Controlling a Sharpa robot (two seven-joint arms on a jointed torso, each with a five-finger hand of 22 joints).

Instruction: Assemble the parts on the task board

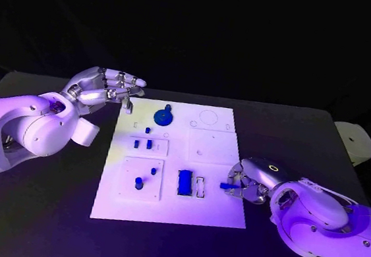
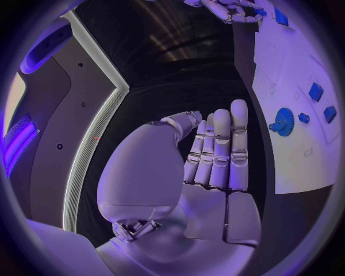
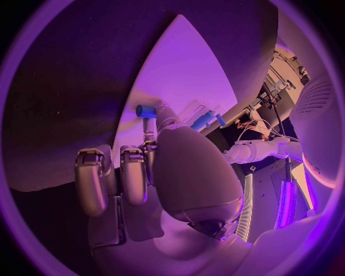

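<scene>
The white task board (image 1: 201, 208) lies in the middle of the black table. On it are a blue gear (image 1: 164, 117), a blue rectangular block (image 1: 184, 182) and several small blue parts, two of them (image 1: 143, 143) side by side in a left panel. My right hand (image 1: 252, 178) hovers over the board's right edge and pinches a small blue peg (image 1: 227, 186) above the board; the peg (image 3: 146, 110) shows at its fingertips. My left hand (image 1: 105, 88) hovers off the board's far left corner, fingers (image 2: 219, 152) stretched side by side, holding nothing. The gear (image 2: 284, 121) lies beyond them.
A white object (image 1: 357, 140) sits at the table's far right corner. Bare black table (image 1: 37, 210) runs along both sides of the board. Round and square recesses (image 1: 208, 118) mark the board's far right part.
</scene>
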